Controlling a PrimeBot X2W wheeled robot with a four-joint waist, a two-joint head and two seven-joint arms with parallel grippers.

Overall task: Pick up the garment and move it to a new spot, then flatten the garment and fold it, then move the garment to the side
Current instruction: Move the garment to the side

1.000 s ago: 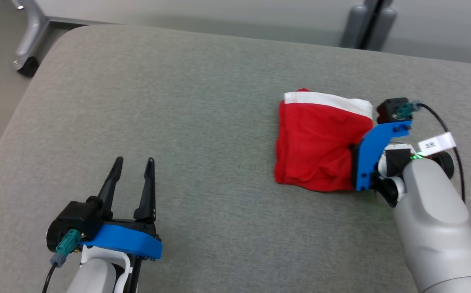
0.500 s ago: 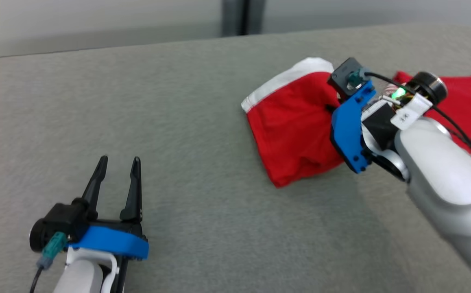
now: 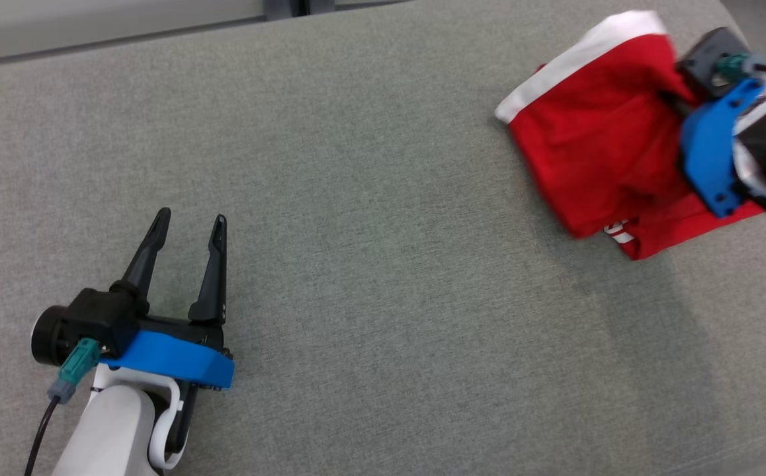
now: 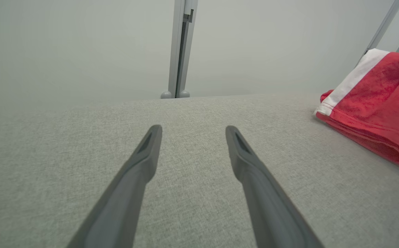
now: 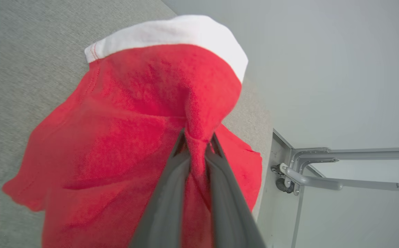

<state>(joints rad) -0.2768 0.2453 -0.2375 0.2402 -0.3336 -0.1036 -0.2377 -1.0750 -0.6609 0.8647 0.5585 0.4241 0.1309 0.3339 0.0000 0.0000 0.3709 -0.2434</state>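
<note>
The left gripper (image 3: 191,217) hovers low over the grey padded surface (image 3: 356,198), its fingers spread fairly wide with nothing between them, well apart from the work and moved and turned from where it was earlier. Further right, the red garment (image 3: 595,132) with its white band is no longer a flat folded square: one fold is drawn up into a peak and the rest drapes from it, the lower edge seemingly resting on the surface. The head camera has swung too, but the right wrist view shows the surface's edge just beside the cloth, so I judge the last step, carrying it aside, is under way. The right gripper (image 5: 198,144) is clamped narrow on that peaked fold, the garment spreading to its left in the head view
</note>
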